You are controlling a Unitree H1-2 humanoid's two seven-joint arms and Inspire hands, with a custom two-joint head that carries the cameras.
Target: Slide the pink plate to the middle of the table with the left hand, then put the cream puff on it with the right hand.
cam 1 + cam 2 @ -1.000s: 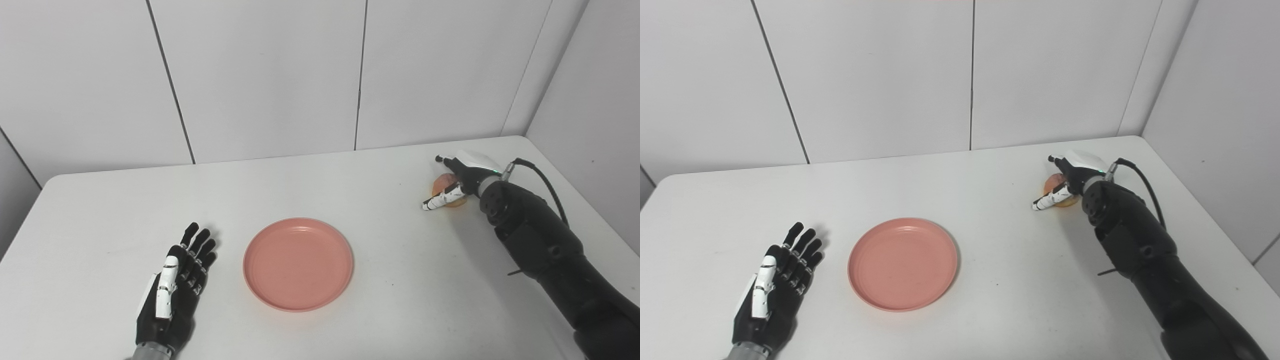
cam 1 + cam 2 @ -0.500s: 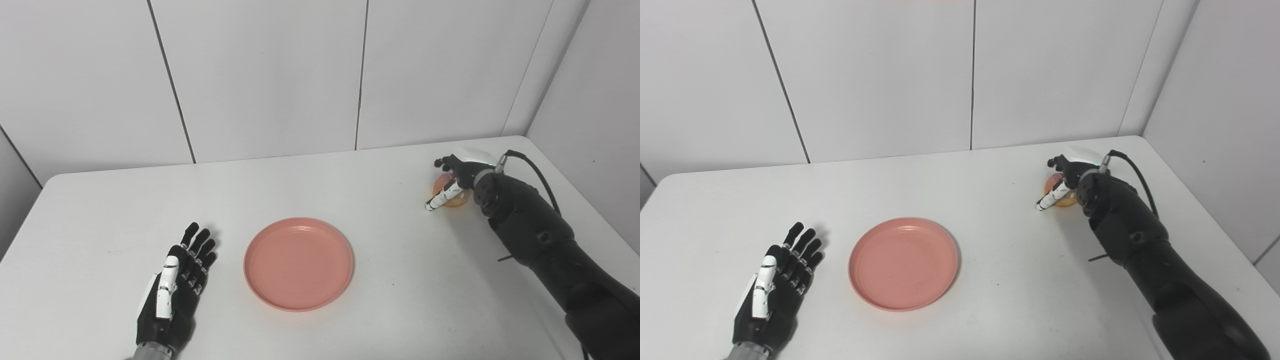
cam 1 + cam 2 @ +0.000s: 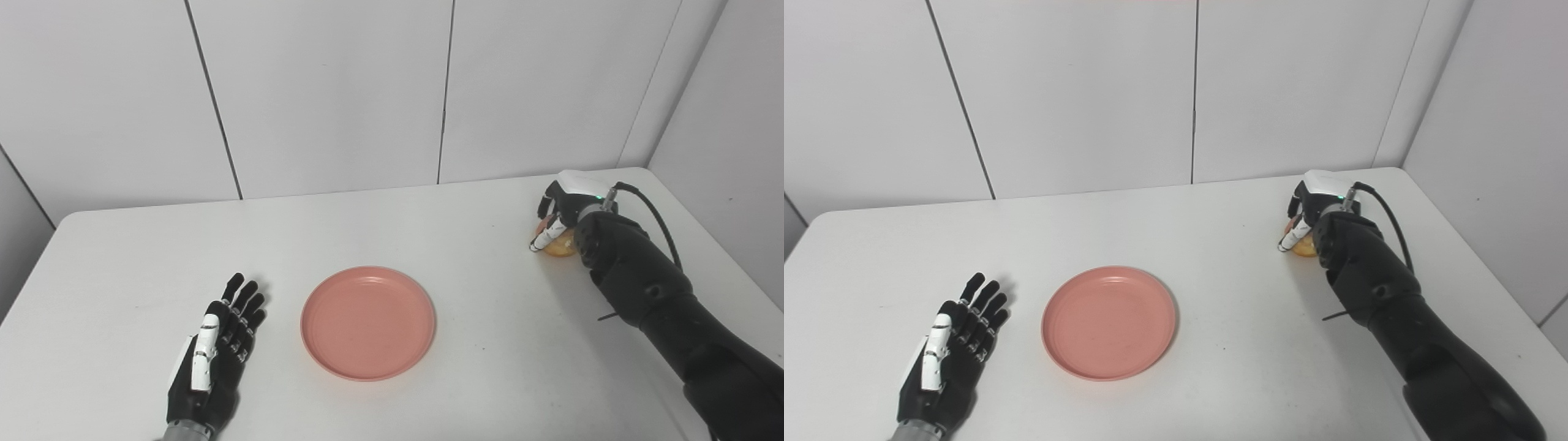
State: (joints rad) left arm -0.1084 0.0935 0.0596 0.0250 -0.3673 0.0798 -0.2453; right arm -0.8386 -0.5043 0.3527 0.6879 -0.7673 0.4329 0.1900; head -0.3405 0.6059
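Resting at the table's far right corner, the puff (image 3: 560, 246) is our first entry: tan, still on the table (image 3: 490, 343), half hidden under the right hand (image 3: 558, 211), whose fingers curl down over it from above, we judge so as to take it from the top. Whether the grasp has fully closed we cannot tell; fingers and thumb touch or nearly touch it.

Plate (image 3: 367, 322): pink, empty, at mid-table, well apart from the puff; its place suggests the slide is finished and it waits as the target.

Left hand (image 3: 214, 349): flat on the table just left of the plate, fingers spread, holding nothing, parked clear of the drop.

Changes noted: a second ago the right hand's fingers reached outward beside the puff; now they are folded down over it and the wrist stands steeper. Plate and left hand unchanged.
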